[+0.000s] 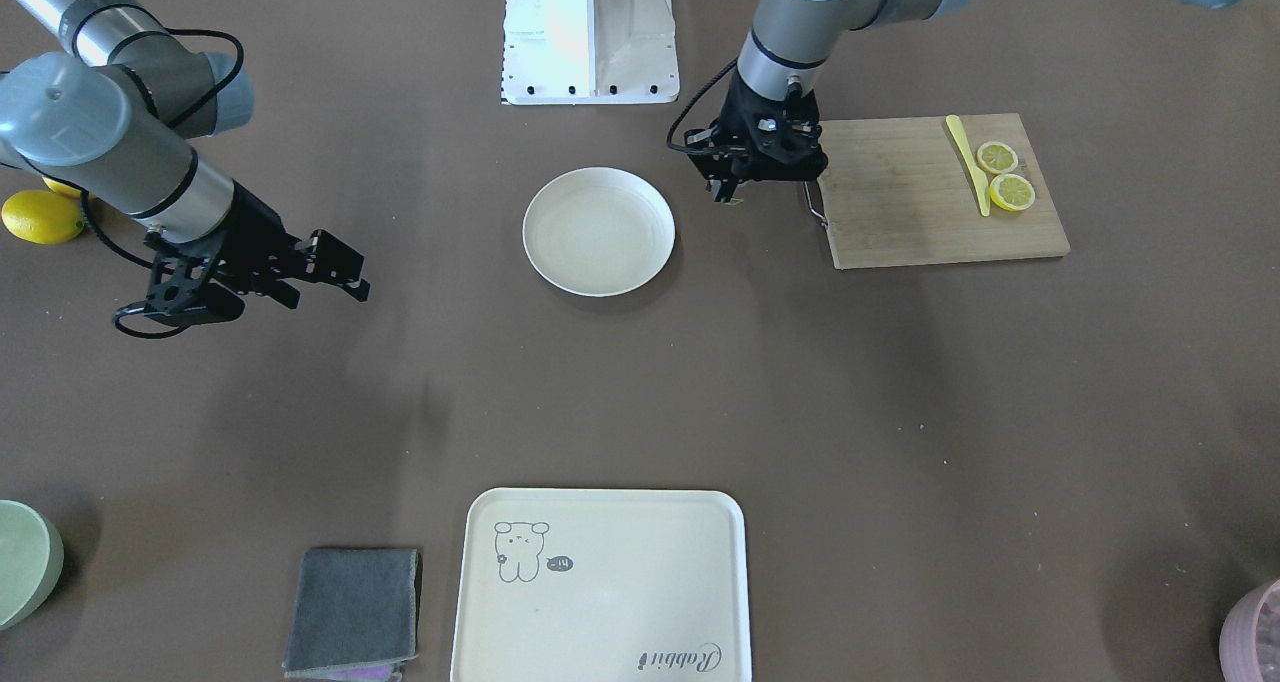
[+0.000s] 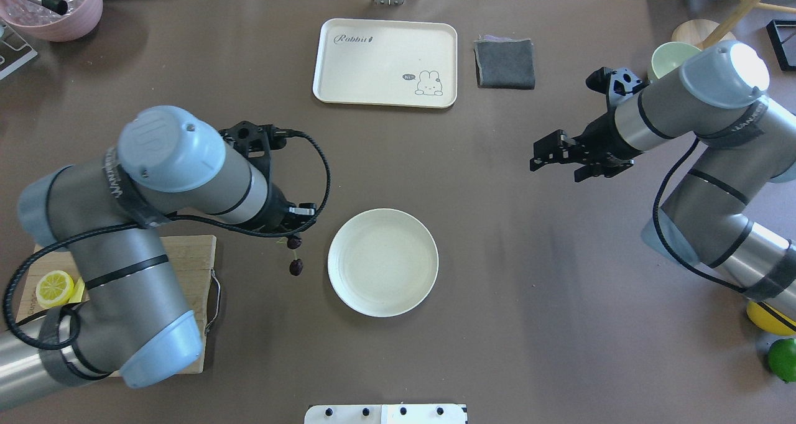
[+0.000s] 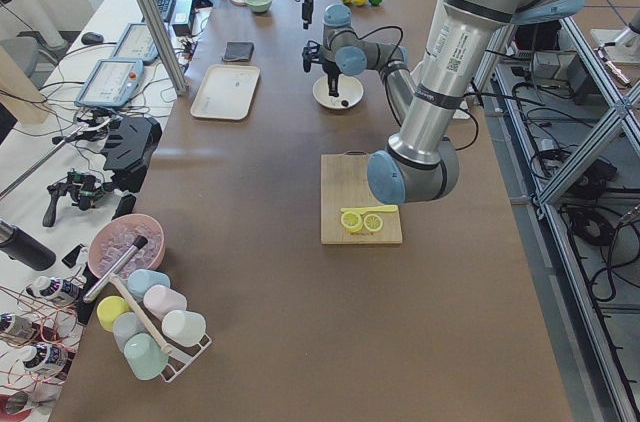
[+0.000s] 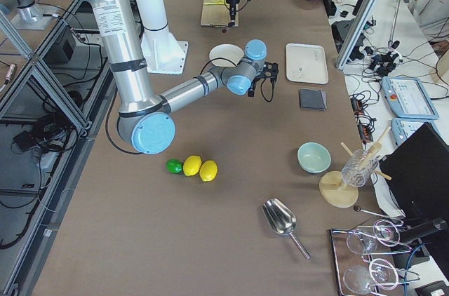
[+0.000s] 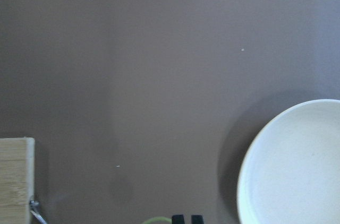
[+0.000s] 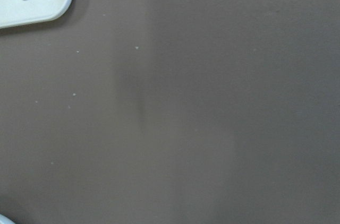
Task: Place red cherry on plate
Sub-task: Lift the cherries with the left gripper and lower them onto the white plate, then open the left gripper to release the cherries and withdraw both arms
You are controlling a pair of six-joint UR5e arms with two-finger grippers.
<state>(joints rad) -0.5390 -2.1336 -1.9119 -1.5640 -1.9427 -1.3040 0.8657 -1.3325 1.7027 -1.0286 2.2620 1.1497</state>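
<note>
The red cherry [image 2: 295,255], two dark maroon fruits on a thin stem, dangles from my left gripper [image 2: 298,227], which is shut on the stem. It hangs just left of the round cream plate [image 2: 382,262], outside the rim. In the left wrist view the fingertips [image 5: 186,218] are close together at the bottom edge, with the plate [image 5: 297,165] to the right. In the front-facing view the left gripper [image 1: 730,192] stands between the plate [image 1: 598,230] and the cutting board. My right gripper [image 2: 540,155] is open and holds nothing, far right of the plate.
A wooden cutting board [image 1: 930,202] carries two lemon slices [image 1: 1005,177] and a yellow knife [image 1: 968,162]. The rabbit tray [image 1: 600,582], a grey cloth [image 1: 355,612] and a green bowl [image 1: 25,562] lie along the operators' side. A whole lemon [image 1: 40,217] sits near the right arm.
</note>
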